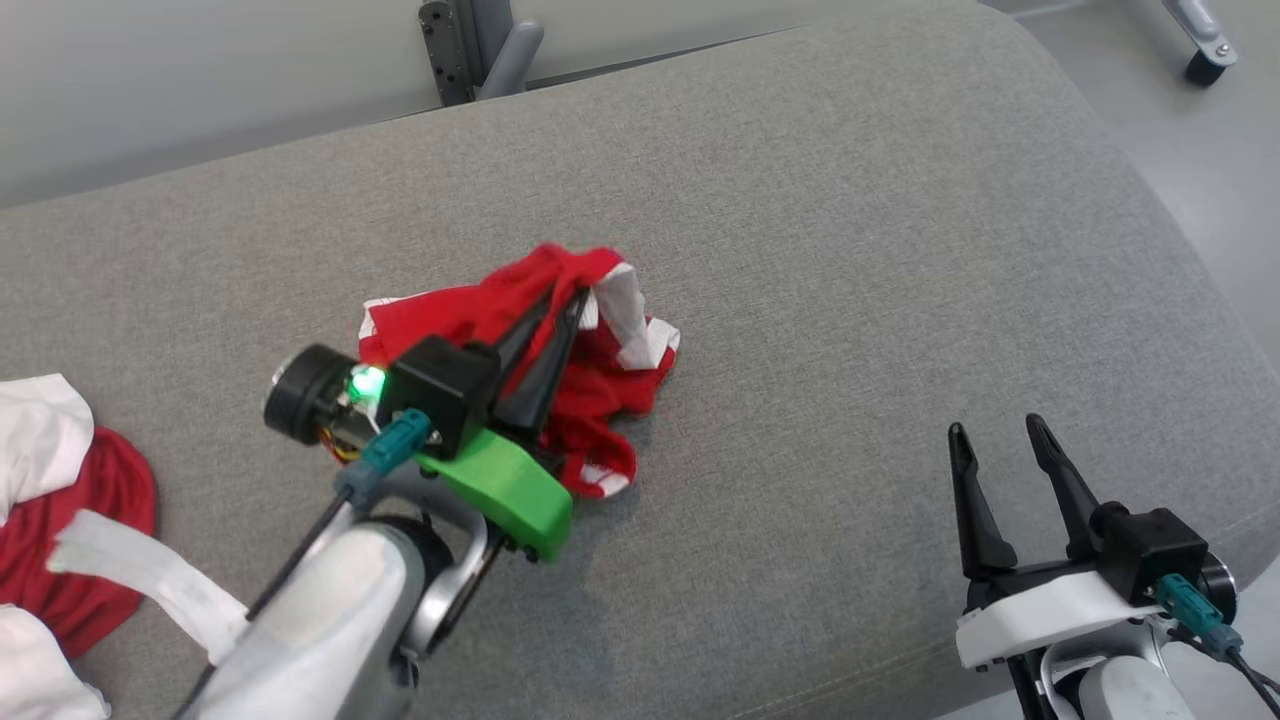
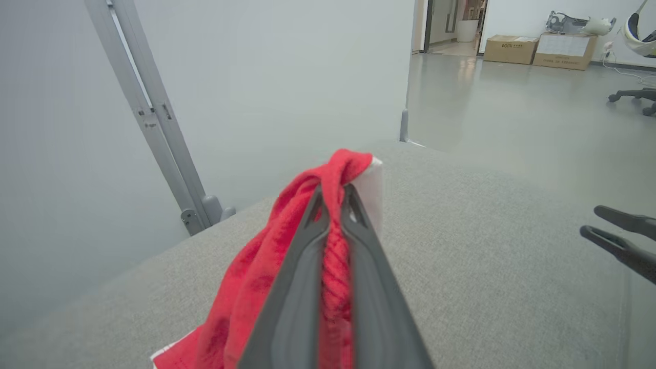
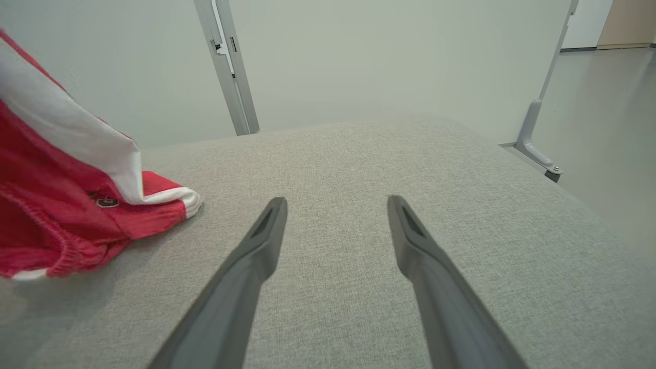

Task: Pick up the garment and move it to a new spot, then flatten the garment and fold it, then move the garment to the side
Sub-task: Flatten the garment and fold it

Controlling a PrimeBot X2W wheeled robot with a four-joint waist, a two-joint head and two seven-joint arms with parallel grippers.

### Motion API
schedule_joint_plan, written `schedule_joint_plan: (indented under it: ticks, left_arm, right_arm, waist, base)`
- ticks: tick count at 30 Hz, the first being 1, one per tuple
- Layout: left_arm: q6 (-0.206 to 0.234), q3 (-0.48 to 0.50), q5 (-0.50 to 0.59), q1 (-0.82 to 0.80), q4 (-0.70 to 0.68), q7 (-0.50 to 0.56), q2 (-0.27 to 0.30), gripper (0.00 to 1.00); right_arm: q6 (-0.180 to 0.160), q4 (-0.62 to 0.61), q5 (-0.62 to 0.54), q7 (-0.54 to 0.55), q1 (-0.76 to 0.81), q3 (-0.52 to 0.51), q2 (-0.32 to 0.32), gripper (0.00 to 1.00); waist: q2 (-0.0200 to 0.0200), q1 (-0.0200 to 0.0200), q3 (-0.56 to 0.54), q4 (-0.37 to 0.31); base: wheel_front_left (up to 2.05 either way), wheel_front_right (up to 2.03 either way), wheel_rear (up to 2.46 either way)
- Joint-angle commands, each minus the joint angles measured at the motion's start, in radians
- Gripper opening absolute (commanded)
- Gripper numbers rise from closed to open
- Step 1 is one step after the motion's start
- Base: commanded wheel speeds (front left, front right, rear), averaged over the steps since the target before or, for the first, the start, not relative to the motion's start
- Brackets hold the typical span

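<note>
A crumpled red garment [image 1: 600, 350] with white trim lies in the middle of the grey cushioned surface [image 1: 850, 250]. My left gripper [image 1: 568, 296] is shut on a bunched fold near its top; in the left wrist view the red cloth [image 2: 335, 174] is pinched between the two dark fingers [image 2: 302, 256] and drapes down the left side. My right gripper [image 1: 995, 430] stands open at the lower right, apart from the garment, with nothing between its fingers. The right wrist view shows the garment [image 3: 61, 205] off to the left of that open gripper [image 3: 335, 202].
Another red and white garment [image 1: 60, 520] lies at the left edge of the surface. Grey metal frame legs [image 1: 470, 50] stand behind the far edge. The floor [image 1: 1200, 150] drops off to the right, with a castor [image 1: 1205, 65] there. Boxes [image 2: 538, 48] sit far across the room.
</note>
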Motion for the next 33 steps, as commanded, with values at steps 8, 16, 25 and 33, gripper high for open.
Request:
schedule_joint_plan:
  ticks: [8, 16, 25, 33]
  left_arm:
    - [-0.079, 0.026, 0.031, -0.287, 0.008, -0.037, -0.015, 0.00]
    - [-0.145, -0.049, 0.009, -0.395, 0.081, -0.210, -0.087, 0.00]
    - [-0.138, -0.078, -0.039, -0.283, 0.185, -0.241, -0.081, 0.00]
    - [-0.090, -0.067, -0.138, 0.039, 0.260, -0.250, 0.002, 0.00]
  right_arm:
    - [-0.002, 0.012, 0.020, -0.003, -0.037, 0.032, -0.001, 1.00]
    - [-0.002, 0.020, 0.024, -0.003, -0.023, 0.028, -0.001, 1.00]
    - [-0.002, 0.015, 0.016, -0.003, -0.011, 0.011, -0.001, 1.00]
    - [-0.002, 0.029, 0.012, -0.003, 0.004, 0.016, -0.001, 1.00]
  waist:
    - [0.0011, 0.0000, -0.023, -0.049]
    - [0.0011, 0.0000, -0.032, -0.080]
    - [0.0011, 0.0000, -0.033, -0.037]
    - [0.0011, 0.0000, -0.037, 0.029]
  base:
    - [0.00, 0.00, 0.00]
    - [0.00, 0.00, 0.00]
    - [0.00, 0.00, 0.00]
    - [0.00, 0.00, 0.00]
